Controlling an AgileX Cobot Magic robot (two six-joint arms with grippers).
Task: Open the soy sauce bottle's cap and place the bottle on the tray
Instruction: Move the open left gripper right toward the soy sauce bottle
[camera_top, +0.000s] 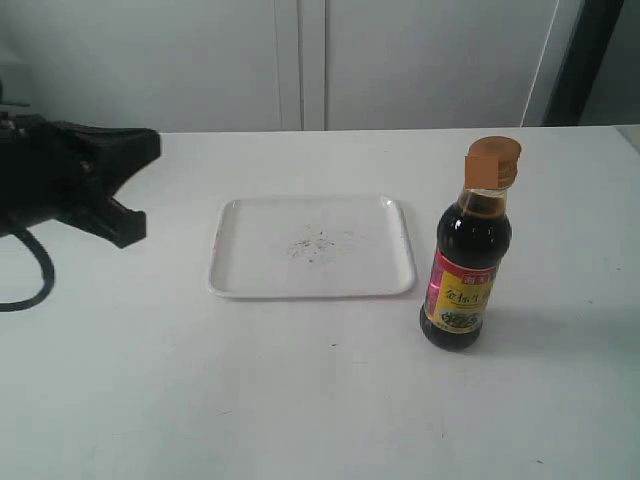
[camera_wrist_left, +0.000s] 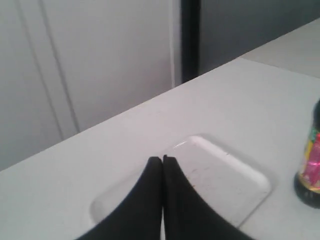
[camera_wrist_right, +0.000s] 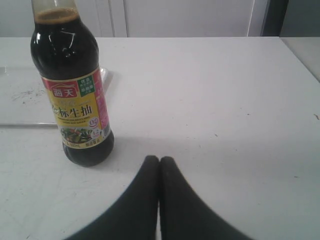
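The soy sauce bottle (camera_top: 465, 270) stands upright on the white table, just right of the tray (camera_top: 312, 245) and off it. Its orange-gold cap (camera_top: 493, 162) sits down over the neck. The white tray is bare except for dark specks at its centre. My left gripper (camera_top: 135, 225) hovers at the far left, short of the tray, and is shut and empty (camera_wrist_left: 162, 159), with the tray (camera_wrist_left: 235, 175) beyond it. My right gripper (camera_wrist_right: 159, 159) is shut and empty, a little short of the bottle (camera_wrist_right: 75, 100). It does not show in the exterior view.
A black cable (camera_top: 35, 270) hangs in a loop from the left arm. White cabinet doors (camera_top: 300, 60) stand behind the table's far edge. The bottle's lower part (camera_wrist_left: 311, 170) shows at the frame edge in the left wrist view.
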